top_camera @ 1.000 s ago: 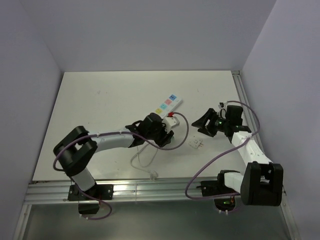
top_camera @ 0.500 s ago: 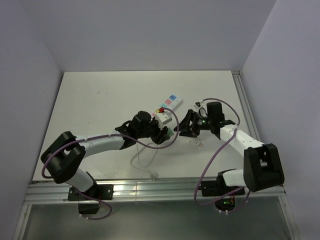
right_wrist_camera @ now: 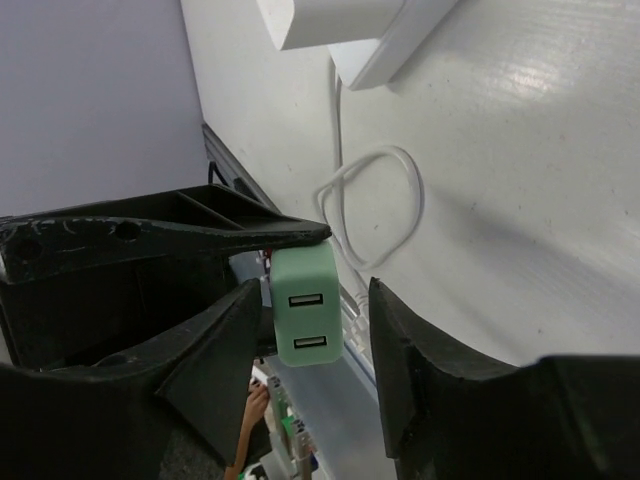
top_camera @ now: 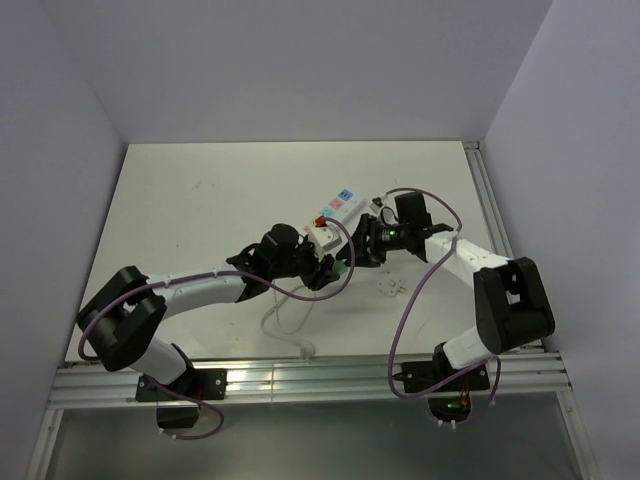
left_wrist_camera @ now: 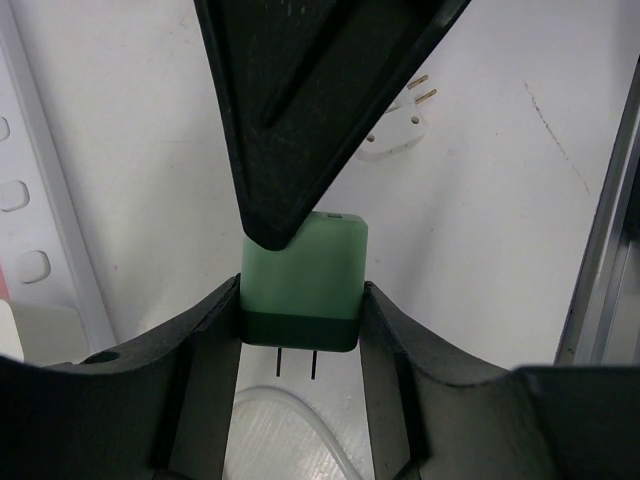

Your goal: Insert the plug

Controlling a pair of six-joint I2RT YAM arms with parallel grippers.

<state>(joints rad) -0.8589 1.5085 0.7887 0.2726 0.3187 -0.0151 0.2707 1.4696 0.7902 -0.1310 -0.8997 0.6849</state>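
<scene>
A green plug (left_wrist_camera: 303, 280) with two USB ports (right_wrist_camera: 308, 318) is gripped by my left gripper (left_wrist_camera: 303, 300), prongs pointing back toward its wrist. In the top view the left gripper (top_camera: 325, 268) holds the plug (top_camera: 347, 268) just in front of the near end of the white power strip (top_camera: 335, 212). My right gripper (top_camera: 362, 248) is open, and its fingers (right_wrist_camera: 420, 370) straddle the plug's USB end without closing on it. The right gripper (right_wrist_camera: 315, 290) faces the left one head-on.
A white adapter (top_camera: 393, 287) lies prongs sideways on the table, right of the grippers; it also shows in the left wrist view (left_wrist_camera: 395, 130). The strip's white cable (top_camera: 285, 320) loops toward the near edge. A metal rail (top_camera: 300, 375) runs along the front.
My right arm has swung left from the table's right side until its open fingers are around the plug. My left gripper has shifted slightly with the plug still held.
</scene>
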